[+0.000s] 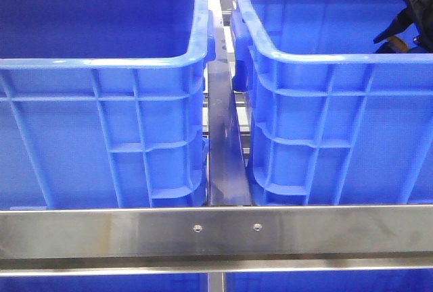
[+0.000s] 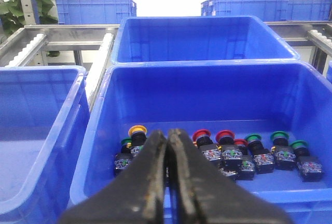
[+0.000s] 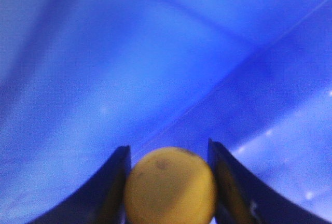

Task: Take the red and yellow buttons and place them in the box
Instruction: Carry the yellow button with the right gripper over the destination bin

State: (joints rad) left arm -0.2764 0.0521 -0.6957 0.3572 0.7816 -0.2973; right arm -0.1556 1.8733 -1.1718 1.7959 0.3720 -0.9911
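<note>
My right gripper [image 3: 168, 147] is shut on a yellow button [image 3: 169, 187], whose round cap fills the gap between the fingers, close over a blue crate's inside. In the front view that gripper [image 1: 404, 18] hangs inside the right crate [image 1: 325, 55], at its far right. My left gripper [image 2: 168, 133] is shut with nothing in it, hovering over a crate [image 2: 96, 141] of push buttons. On that crate's floor sit a yellow button [image 2: 137, 130], red buttons [image 2: 201, 135] [image 2: 225, 135] and a smaller red one [image 2: 240, 142].
Green buttons [image 2: 252, 138] [image 2: 279, 135] lie to the right of the red ones, with one more at the left by the yellow button. The front view shows the left crate [image 1: 101, 62] beside the right one, a steel rail [image 1: 216, 231] in front and a dark divider [image 1: 223, 150] between. More crates [image 2: 202, 37] [image 2: 31, 130] stand behind and beside.
</note>
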